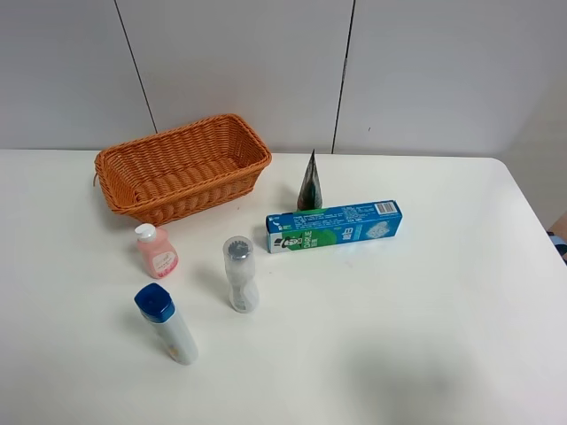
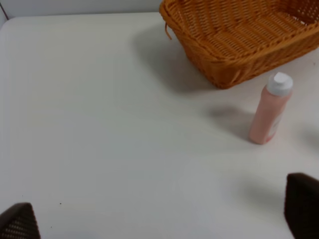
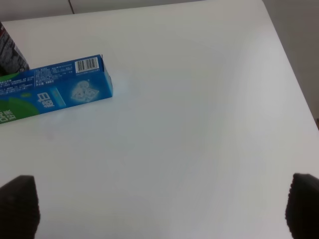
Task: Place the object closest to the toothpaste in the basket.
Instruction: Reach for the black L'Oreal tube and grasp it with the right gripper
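Closest thing is the little cone packet [image 1: 309, 181], standing just behind the toothpaste box [image 1: 335, 226], right of the basket [image 1: 199, 197]. Left tool [image 2: 159, 215] and right tool [image 3: 160, 205] are both spread wide apart, holding nothing. I'd send the right one and pinch the cone mid-height without nudging the box.

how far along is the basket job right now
Done: nothing yet; the basket has no items in it. In hand: nothing; the left claw and right claw are both open and hold nothing. Left: everything. The dark cone packet, standing closest to the toothpaste box, must be grasped and put in the basket.
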You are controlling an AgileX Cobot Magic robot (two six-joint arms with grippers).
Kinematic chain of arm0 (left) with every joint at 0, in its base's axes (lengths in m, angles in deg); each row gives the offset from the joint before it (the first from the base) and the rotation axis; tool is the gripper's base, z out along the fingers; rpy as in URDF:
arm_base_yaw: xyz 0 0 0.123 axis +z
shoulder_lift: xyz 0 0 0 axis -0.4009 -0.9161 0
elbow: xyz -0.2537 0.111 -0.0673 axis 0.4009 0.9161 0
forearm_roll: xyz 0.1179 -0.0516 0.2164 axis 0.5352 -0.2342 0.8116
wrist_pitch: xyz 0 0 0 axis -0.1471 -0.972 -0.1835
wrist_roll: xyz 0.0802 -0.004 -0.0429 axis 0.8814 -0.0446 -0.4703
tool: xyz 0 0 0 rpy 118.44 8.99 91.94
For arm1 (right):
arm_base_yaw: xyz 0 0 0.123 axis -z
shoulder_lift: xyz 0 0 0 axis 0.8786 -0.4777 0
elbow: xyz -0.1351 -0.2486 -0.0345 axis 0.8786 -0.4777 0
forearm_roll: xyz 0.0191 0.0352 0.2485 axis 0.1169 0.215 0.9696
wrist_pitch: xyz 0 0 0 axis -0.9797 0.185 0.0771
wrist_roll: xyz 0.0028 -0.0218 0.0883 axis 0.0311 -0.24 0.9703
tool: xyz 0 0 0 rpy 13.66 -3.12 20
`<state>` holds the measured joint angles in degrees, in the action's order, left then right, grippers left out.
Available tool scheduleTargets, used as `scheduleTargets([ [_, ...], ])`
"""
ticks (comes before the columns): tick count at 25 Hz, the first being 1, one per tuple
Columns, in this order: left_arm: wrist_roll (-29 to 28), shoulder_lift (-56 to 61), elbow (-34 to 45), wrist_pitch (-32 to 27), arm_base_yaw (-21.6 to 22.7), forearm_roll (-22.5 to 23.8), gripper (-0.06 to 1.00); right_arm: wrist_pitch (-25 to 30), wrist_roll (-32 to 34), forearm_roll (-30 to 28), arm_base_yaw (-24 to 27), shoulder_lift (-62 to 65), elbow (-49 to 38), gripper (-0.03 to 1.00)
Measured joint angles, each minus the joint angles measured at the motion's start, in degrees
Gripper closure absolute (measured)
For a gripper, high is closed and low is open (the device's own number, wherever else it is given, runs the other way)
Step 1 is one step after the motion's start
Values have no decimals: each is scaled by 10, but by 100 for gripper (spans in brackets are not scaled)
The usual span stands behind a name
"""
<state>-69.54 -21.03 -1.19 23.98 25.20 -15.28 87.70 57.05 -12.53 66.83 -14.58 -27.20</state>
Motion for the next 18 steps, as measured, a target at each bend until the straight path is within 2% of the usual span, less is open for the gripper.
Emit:
scheduleTargets([
  [5, 0, 0, 0, 0, 0, 0, -5, 0, 2, 2, 0, -6, 0, -3],
  [8, 0, 0, 0, 0, 0, 0, -5, -5, 14, 11, -1, -64, 8, -3],
  [14, 0, 0, 0, 0, 0, 0, -5, -78, 27, 59, -2, -255, 70, -3],
  [18, 0, 0, 0, 0, 0, 0, -5, -110, 14, 75, -2, -411, 145, -3],
])
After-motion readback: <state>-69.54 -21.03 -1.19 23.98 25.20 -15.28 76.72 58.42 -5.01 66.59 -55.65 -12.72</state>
